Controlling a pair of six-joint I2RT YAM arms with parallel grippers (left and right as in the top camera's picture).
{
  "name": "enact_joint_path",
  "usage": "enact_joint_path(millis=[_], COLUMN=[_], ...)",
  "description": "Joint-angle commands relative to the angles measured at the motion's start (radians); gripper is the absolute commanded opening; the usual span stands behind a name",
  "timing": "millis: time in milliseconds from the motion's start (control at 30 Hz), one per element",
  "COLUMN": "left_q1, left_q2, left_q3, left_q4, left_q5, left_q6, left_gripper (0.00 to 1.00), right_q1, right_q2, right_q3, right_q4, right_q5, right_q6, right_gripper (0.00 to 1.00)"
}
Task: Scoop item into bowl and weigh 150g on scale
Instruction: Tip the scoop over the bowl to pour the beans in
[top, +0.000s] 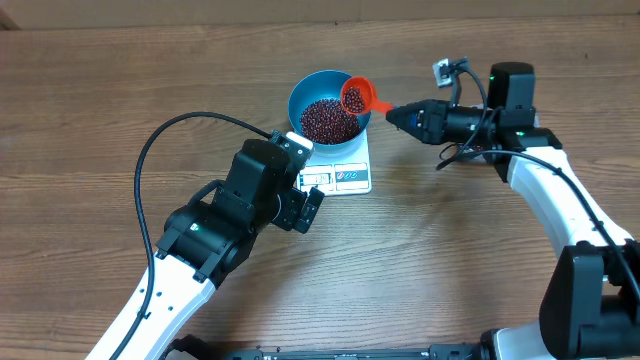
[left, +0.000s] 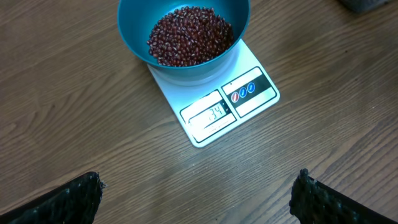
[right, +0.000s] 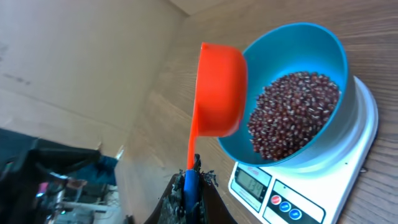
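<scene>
A loaded scoop (right: 219, 90) is clamped in the jaws of the right gripper (top: 398, 115) over the bowl (top: 305, 90); the target on the scale (top: 350, 178), seemingly near, could be overshot if beans (top: 328, 120) are dumped fast; jaws of the left gripper (left: 199, 194) are spread wide, empty.

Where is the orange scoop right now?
In the overhead view, the orange scoop hovers over the right rim of the blue bowl, which sits on the white scale. The right arm's fingers pinch its handle.

my left arm (top: 185, 245) reaches in from the lower left of the overhead view, wrist tipped down, and my left gripper (left: 198, 180) hangs with its black jaws spread wide, holding nothing. my right arm (top: 565, 195) bends in from the right, my right gripper (right: 189, 186) pinched tight on the thin handle of the orange plastic scoop (right: 217, 87).
</scene>
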Motion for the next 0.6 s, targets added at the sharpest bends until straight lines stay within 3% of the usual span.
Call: enact_joint_path(millis=[0, 200, 400, 567], left_q1=[-0.006, -0.006, -0.006, -0.006], left_q2=[0.005, 0.005, 0.005, 0.005], left_q3=[-0.006, -0.006, -0.006, -0.006], left_q4=[0.003, 0.003, 0.003, 0.003], left_q5=[-0.005, -0.005, -0.005, -0.005], left_q6=[-0.007, -0.007, -0.007, -0.007], left_gripper=[1.0, 0.99, 1.0, 1.0], right_q1=[0.035, 0.084, 0.101, 0.101], right_q2=[0.007, 0.007, 0.007, 0.007], right_q3=[0.0, 0.0, 0.0, 0.0], right_q4=[0.008, 0.038, 0.049, 0.052], right_q5=[0.143, 0.311, 0.319, 0.323], right_q6=[0.007, -0.027, -0.208, -0.272], right_gripper=[0.04, 0.04, 0.04, 0.04])
